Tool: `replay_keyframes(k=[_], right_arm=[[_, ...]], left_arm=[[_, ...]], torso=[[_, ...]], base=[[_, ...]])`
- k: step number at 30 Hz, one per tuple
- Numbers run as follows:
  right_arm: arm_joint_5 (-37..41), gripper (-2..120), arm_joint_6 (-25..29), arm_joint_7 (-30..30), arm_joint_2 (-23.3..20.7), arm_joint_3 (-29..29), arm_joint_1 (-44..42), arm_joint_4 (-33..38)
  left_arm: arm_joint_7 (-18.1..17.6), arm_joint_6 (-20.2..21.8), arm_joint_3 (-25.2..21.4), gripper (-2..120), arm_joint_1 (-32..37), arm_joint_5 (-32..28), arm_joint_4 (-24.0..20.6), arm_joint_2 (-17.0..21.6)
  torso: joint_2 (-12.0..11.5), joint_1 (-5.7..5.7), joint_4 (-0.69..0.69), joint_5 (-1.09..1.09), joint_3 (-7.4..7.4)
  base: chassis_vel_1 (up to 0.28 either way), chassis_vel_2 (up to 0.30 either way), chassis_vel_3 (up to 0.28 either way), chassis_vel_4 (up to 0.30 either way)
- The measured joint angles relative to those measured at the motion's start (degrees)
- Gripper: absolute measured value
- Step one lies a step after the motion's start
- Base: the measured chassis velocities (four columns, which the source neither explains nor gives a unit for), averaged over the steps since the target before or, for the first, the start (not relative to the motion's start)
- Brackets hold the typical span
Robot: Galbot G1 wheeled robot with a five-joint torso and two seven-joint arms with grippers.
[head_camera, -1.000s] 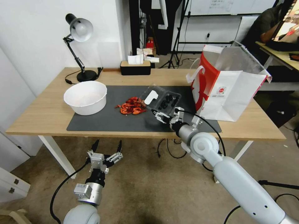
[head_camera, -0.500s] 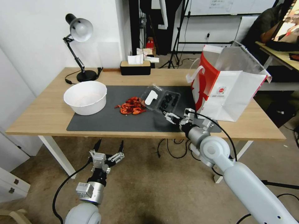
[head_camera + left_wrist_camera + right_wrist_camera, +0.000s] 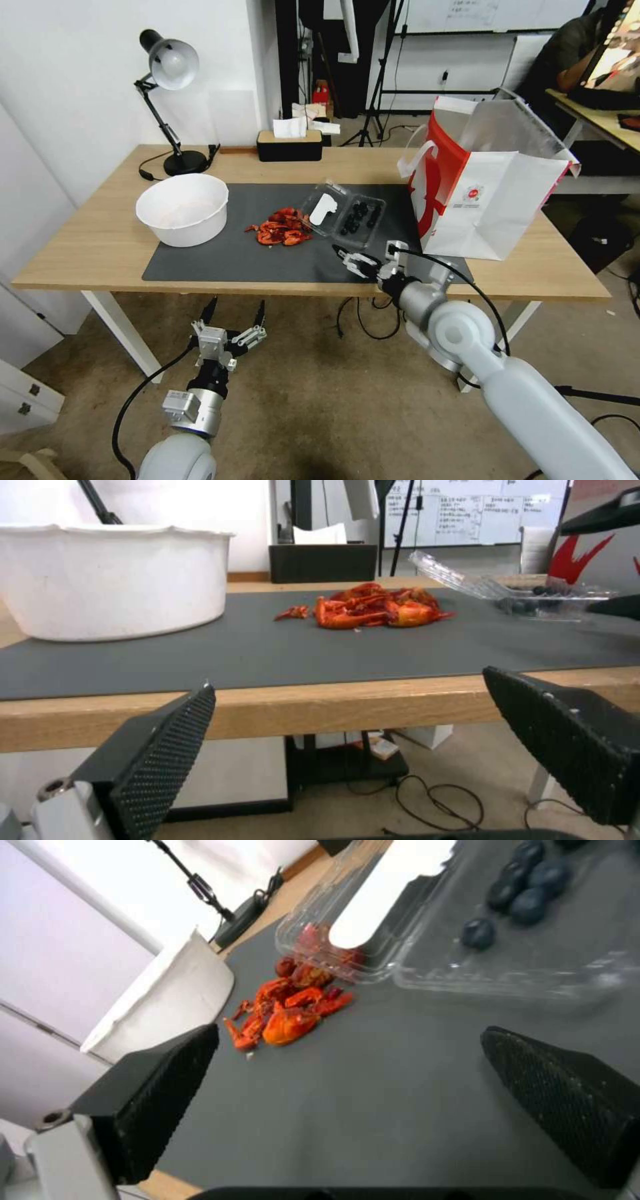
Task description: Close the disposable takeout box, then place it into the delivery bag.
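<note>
**Hovering open-jawed just short of the open clamshell**

Spanning most of the head view: wooden table (image 3: 100, 250), topped by a dark grey mat (image 3: 220, 257). Standing at the table's right end, partly on the mat: delivery bag (image 3: 490, 200), white with red sides, mouth open, silver lining showing, white handle drooping at the near-left corner. Sitting at the mat's left end: round white bowl (image 3: 182, 208). Behind, on the bare wood: black desk lamp (image 3: 167, 100) and black tissue box (image 3: 290, 143).

Lying between bowl and bag on the mat: disposable takeout box (image 3: 343, 212), clear, hinged, still open, lid half with white label toward the bowl, tray half with dark berries toward the bag. Touching or just beside the lid half: heap of red crayfish shells (image 3: 283, 228).

Reaching in from the right, low over the mat's near edge: right gripper (image 3: 355, 260), fingers spread, grasping nothing, just short of the box's near side. Hanging below table height, out in front of the table's near edge: left gripper (image 3: 230, 320), fingers likewise spread and empty.

Seen from the left wrist: table edge side-on, lid of the box (image 3: 460, 575) tilted up off the mat rather than flat. Seen from the right wrist: berries (image 3: 527, 887) individually, label close up, red shells visible through the clear lid.
</note>
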Motion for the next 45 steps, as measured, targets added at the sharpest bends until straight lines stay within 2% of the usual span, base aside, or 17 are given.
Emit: replay_keyframes(k=[5,23,45], right_arm=[[0.01,100,0.74,0.73,1.46,0.75,1.34,-2.40],[0.79,100,1.23,1.22,-1.17,4.36,0.44,-1.82],[1.46,100,1.36,2.21,-1.77,8.37,-2.83,-0.12]], left_arm=[[0.00,-0.09,-0.34,100,0.30,0.04,-0.33,-0.18],[0.05,-1.05,-0.02,100,0.63,0.37,0.07,-0.35],[0.05,-1.14,0.64,100,-0.91,-0.90,0.81,1.31]], torso=[[0.00,0.00,-0.02,0.00,0.00],[0.01,0.00,-0.03,0.00,0.00],[0.01,0.00,-0.02,0.00,0.00]], base=[[0.000,0.000,0.000,0.000],[0.000,0.000,0.000,0.000],[0.000,0.000,0.000,0.000]])
